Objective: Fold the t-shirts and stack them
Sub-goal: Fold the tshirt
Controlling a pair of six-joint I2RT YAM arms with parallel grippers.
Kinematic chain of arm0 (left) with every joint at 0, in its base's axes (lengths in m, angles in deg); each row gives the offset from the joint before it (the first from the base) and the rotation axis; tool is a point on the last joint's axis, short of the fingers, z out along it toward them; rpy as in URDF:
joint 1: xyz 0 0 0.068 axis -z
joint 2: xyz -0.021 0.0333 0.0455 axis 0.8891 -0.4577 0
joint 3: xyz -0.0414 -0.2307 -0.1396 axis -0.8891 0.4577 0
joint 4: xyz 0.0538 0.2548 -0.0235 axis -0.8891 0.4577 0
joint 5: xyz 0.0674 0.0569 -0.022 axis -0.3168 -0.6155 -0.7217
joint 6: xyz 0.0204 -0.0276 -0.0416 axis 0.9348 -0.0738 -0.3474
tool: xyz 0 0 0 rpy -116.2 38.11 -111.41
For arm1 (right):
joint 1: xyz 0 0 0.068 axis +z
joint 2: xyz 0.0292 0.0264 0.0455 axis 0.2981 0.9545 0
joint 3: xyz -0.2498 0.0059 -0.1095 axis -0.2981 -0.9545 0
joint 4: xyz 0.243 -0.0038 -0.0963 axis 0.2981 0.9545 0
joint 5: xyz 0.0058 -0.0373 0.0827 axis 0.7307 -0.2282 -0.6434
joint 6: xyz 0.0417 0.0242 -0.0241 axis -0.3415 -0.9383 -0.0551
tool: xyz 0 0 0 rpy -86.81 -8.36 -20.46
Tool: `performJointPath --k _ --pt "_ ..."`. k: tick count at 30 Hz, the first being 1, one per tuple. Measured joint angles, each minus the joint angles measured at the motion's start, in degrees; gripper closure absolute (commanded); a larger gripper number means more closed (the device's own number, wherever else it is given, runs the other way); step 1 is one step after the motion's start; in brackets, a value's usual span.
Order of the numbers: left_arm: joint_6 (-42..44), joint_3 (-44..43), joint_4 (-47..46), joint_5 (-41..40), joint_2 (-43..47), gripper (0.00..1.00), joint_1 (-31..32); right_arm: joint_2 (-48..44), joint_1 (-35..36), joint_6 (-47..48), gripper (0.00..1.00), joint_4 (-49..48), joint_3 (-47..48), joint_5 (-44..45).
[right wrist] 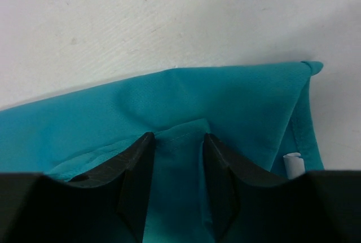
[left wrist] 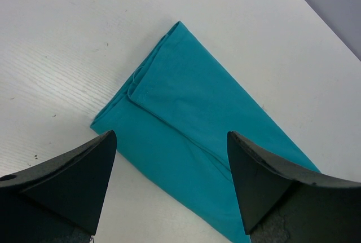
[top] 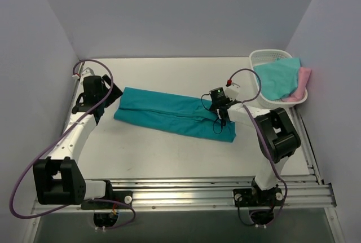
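teal tee [right wrist: 225, 96], ridge pinched in right claw [right wrist: 177, 138]

deep teal tee [top: 172, 116]: was a plain, deep teal all over, no print.
aqua tee [top: 279, 76]: was a lighter, plain aqua.
pink tee [top: 303, 82]: was a plain, pale pink.
basket [top: 256, 60]: was white, with slotted walls.
surface [top: 169, 158]: was off-white with faint grain streaks and a few dark specks.
left gripper [left wrist: 170, 136]: was matte black.
right gripper [right wrist: 177, 137]: was matte black.
arms [top: 73, 136]: were white with black joints.
cables [top: 22, 181]: were purple.
walls [top: 180, 12]: were pale lavender-grey.
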Motion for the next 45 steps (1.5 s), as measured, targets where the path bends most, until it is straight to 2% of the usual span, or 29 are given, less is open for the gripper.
performJointPath --k 1,2,4,5,12,16,26,27,30,31,33,34,35,36,39,45 --pt "0.0 0.0 0.0 0.0 0.2 0.12 0.0 0.9 0.0 0.0 0.70 -0.2 0.0 -0.3" --pt "0.0 0.0 0.0 0.0 0.6 0.12 0.0 1.7 0.0 -0.1 0.81 -0.4 0.0 -0.7" --pt "0.2 0.0 0.0 -0.1 1.2 0.12 0.0 2.7 0.0 0.0 0.96 -1.0 0.0 -0.6" --pt "0.2 0.0 0.0 -0.1 1.5 0.12 0.0 2.7 -0.1 -0.1 0.99 -1.5 0.0 -0.8" --pt "0.2 0.4 -0.1 -0.1 2.0 0.12 0.0 1.4 0.0 0.1 1.00 -2.4 -0.9 -2.1" --pt "0.1 1.3 -0.2 -0.1 2.0 0.12 0.1 -3.1 0.9 0.5 1.00 -1.2 -2.5 -2.0" --pt "-0.3 2.9 -0.9 -0.3 2.0 0.12 1.8 -17.8 10.4 2.1 1.00 3.4 -3.4 2.6" --pt "-0.4 2.9 -0.9 -0.5 2.0 0.12 2.0 -18.8 11.3 2.1 0.98 3.9 -4.1 3.1" --pt "-0.8 2.9 -1.4 -0.5 2.0 0.12 2.6 -20.7 13.1 1.8 0.84 5.9 -6.7 4.2" --pt "-0.9 2.9 -1.6 -0.6 2.0 0.12 2.7 -21.4 14.0 1.4 0.69 6.7 -8.1 4.7" --pt "-1.2 2.9 -2.0 -0.8 2.0 0.12 3.1 -22.6 15.4 0.6 0.59 8.0 -10.6 5.3" --pt "-1.3 2.9 -2.1 -0.9 2.0 0.12 3.2 -23.3 16.1 0.0 0.48 8.6 -12.0 5.6" --pt "-1.3 2.9 -2.3 -1.0 2.0 0.12 3.4 -24.1 16.9 -0.8 0.43 9.5 -13.3 5.7" --pt "-1.4 2.9 -2.4 -1.2 2.0 0.12 3.5 -24.9 17.8 -1.4 0.31 10.3 -14.5 5.9" --pt "-1.4 3.1 -2.9 -1.6 2.0 0.12 3.7 -27.7 21.3 -3.9 0.27 13.6 -17.2 6.8" --pt "-1.7 3.5 -3.4 -1.8 1.5 0.12 4.3 -33.7 26.7 -7.9 0.27 17.2 -17.7 9.4"
